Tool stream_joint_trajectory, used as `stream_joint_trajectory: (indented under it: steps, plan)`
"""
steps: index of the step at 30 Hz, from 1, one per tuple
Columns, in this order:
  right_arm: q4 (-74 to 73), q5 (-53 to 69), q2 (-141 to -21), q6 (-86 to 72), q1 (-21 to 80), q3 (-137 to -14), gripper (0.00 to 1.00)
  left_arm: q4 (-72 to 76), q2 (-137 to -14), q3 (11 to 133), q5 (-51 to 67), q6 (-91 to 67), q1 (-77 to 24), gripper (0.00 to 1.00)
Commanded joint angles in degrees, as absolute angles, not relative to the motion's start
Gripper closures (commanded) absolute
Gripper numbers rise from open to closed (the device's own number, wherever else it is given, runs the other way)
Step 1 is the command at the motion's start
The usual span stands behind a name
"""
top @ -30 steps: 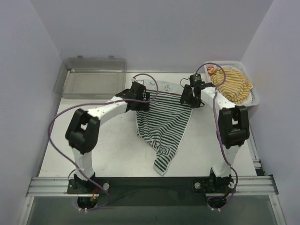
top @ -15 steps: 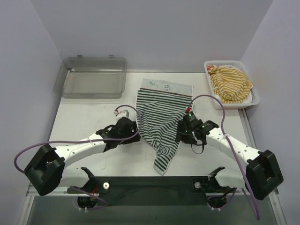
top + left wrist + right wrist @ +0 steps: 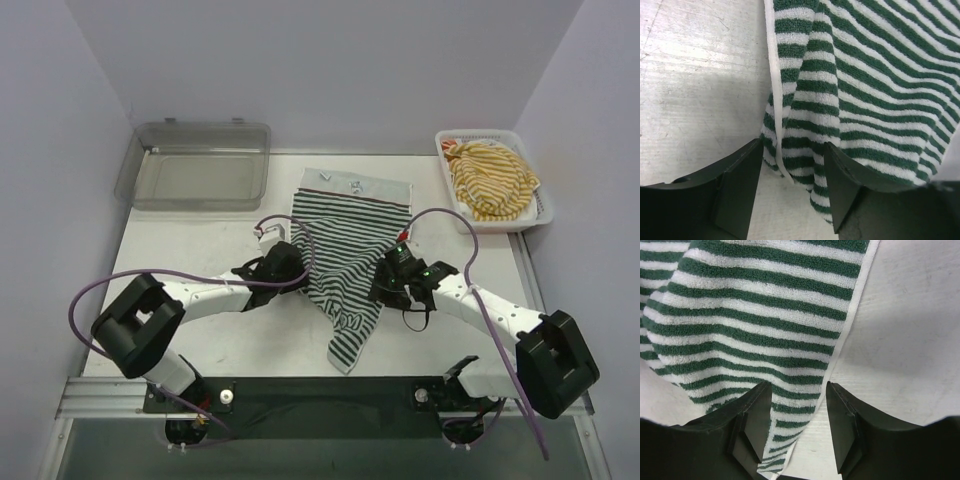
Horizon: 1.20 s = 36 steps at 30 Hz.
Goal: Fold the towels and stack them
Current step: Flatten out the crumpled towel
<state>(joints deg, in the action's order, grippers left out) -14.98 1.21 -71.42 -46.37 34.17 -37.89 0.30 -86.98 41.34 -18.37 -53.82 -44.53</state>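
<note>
Barely begun: left gripper (image 3: 290,268) and right gripper (image 3: 385,285), both spread open, straddle edges of the unfolded green-striped towel (image 3: 345,265); yellow towel (image 3: 490,178) waits beyond the right

- Green-striped towel (image 3: 345,250) rumpled on table (image 3: 170,235), tapering toward the near edge.
- Left gripper (image 3: 291,266) at its left edge, right gripper (image 3: 384,286) at its right.
- Yellow-striped towel (image 3: 490,178) heaped in basket (image 3: 476,133), far right.

Even diffuse overhead light, soft shadows, wrist views sharp.
</note>
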Motion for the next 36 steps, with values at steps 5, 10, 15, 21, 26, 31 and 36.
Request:
stream_joint_trajectory:
  steps: [5,10,15,21,26,31,36]
  plan:
    - [-13.45,-1.49,-75.40,-49.04,34.01,-38.67,0.55,2.64,-91.23,44.39,-19.78,-54.32,-44.38,0.55]
    - [-13.18,1.21,-79.45,-49.22,31.03,-38.32,0.71,-2.35,-87.99,44.73,-20.04,-50.47,-44.12,0.72]
    - [-13.18,4.30,-81.56,-48.25,21.65,-36.30,0.87,-15.27,-82.54,50.35,-19.95,-43.34,-43.51,0.73]
    - [-16.25,2.29,-80.51,-43.69,14.68,-38.93,0.91,-32.77,-78.32,59.49,-14.61,-34.72,-42.45,0.74]
    - [-19.24,0.44,-78.58,-40.88,12.13,-42.88,0.91,-38.85,-77.43,61.61,-8.62,-32.08,-39.29,0.74]
    - [-19.78,2.46,-77.26,-40.08,16.86,-44.47,0.85,-29.29,-77.34,55.21,-8.35,-38.21,-39.02,0.41]
    - [-16.88,3.51,-80.41,-42.71,23.46,-44.30,0.80,-11.45,-81.11,47.99,-8.79,-42.54,-38.85,0.36]
